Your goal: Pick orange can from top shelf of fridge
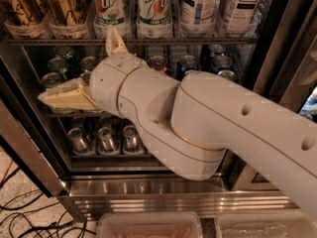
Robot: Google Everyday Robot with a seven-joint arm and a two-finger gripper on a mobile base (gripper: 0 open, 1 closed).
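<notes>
While the gripper [77,63] hangs in front of the middle rack [59,115], its 2 cream fingers [64,97] are spread wide w/ nothing between them. 1 points left; the other points up, its tip crossing the front edge of the top shelf [208,40].

Camera view, top shelf first: each tall can stands in its own clear cup base [22,29]. From the left come 2 copper cans, the orange can [67,4] and its twin [20,6] at the far left. Both are upright, above & left of the gripper, untouched. Next are 2 white-green 7UP cans [153,6], then 2 white tea containers [198,6] w/ dark labels.

Middle rack: short cans [188,62], green at left, 1 red near ctr, blue at right. At least 8 tops show; the arm [223,128] covers the rest.

Btm rack: 3 silver-topped cans [105,137] in the front row.

The fridge [173,195] has a shiny steel base. In front of it, 2 clear plastic bins [148,227] sit side by side at the lower edge, w/ dark cables [25,217] on the floor at left.
</notes>
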